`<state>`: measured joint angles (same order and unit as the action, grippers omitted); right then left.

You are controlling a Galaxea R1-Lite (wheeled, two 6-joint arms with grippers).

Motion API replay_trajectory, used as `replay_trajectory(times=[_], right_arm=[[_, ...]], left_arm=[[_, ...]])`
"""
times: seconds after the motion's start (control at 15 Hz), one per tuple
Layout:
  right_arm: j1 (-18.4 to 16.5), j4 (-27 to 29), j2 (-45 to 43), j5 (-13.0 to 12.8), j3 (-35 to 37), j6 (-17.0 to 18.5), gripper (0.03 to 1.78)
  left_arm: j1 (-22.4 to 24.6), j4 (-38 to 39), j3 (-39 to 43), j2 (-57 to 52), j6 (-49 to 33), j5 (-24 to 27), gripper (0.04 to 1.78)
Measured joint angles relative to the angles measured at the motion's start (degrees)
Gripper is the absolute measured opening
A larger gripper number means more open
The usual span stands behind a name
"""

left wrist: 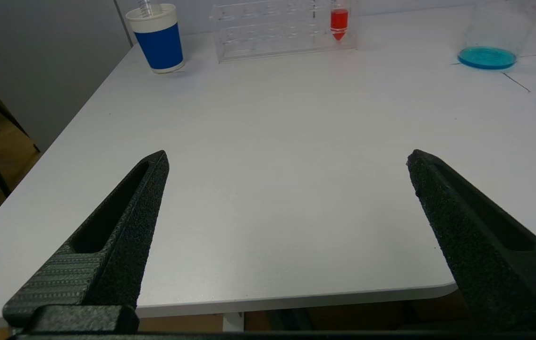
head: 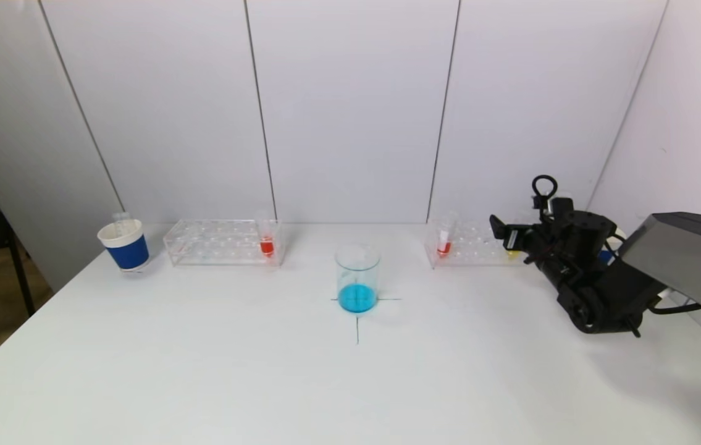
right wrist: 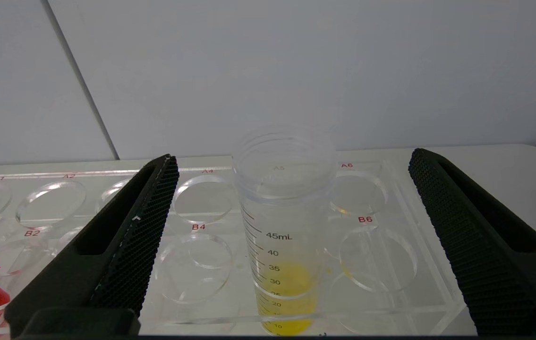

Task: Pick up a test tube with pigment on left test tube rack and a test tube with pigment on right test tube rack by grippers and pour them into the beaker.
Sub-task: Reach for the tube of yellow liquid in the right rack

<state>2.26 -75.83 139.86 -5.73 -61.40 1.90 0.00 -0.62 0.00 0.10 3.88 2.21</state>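
Note:
The left clear rack [head: 223,242] holds a red-pigment tube [head: 267,241], also seen in the left wrist view [left wrist: 338,21]. The right rack [head: 467,245] holds a red tube [head: 444,242] and a yellow-pigment tube [right wrist: 284,226] standing in slot B5. A glass beaker [head: 357,277] with blue liquid stands mid-table. My right gripper [right wrist: 291,163] is open, its fingers on either side of the yellow tube, not touching it; it sits at the rack's right end [head: 504,238]. My left gripper [left wrist: 286,158] is open and empty over the table's near left edge; it is out of the head view.
A blue-and-white paper cup [head: 123,245] with an empty tube in it stands left of the left rack. White wall panels close behind both racks. Black cross lines [head: 357,321] mark the beaker's spot. The table's left edge [left wrist: 60,137] drops to the floor.

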Motion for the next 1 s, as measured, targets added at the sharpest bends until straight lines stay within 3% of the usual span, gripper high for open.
replay_trajectory(times=[1.0], right_arm=[[0.2,-2.2,1.4,0.0,-0.4,-1.0,1.77]], left_arm=[[0.0,0.0,0.0,0.0,0.0,0.0,1.76]])
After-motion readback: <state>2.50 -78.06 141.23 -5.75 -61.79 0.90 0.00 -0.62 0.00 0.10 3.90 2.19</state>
